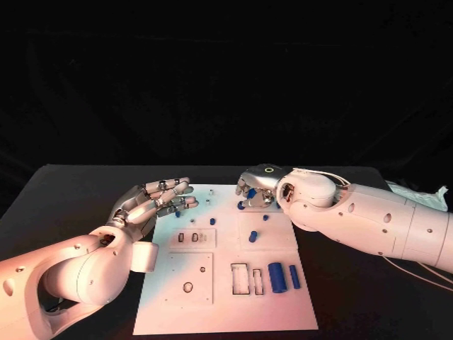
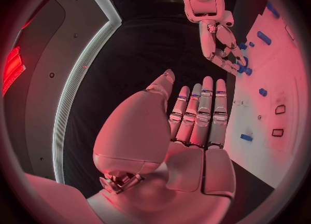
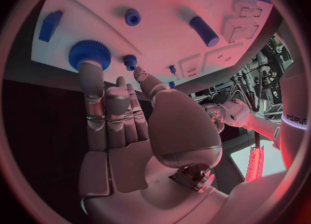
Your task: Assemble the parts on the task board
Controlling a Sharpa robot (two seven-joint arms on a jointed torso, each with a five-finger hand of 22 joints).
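The right hand sat at the far edge of the task board, and in the head view its own wrist hid most of its fingers. The right wrist view showed those fingers bent, one fingertip touching a large blue gear on the board, with nothing gripped. A smaller blue gear stood just beside it, and a blue peg and a round blue knob lay farther along the board. The left hand hovered over the board's left far corner, fingers apart and holding nothing. Beside an empty rectangular recess near the board's near end was a blue cylinder, a thinner blue bar beside it. Small markings on the board were too fine to read. The black counter carried the board.
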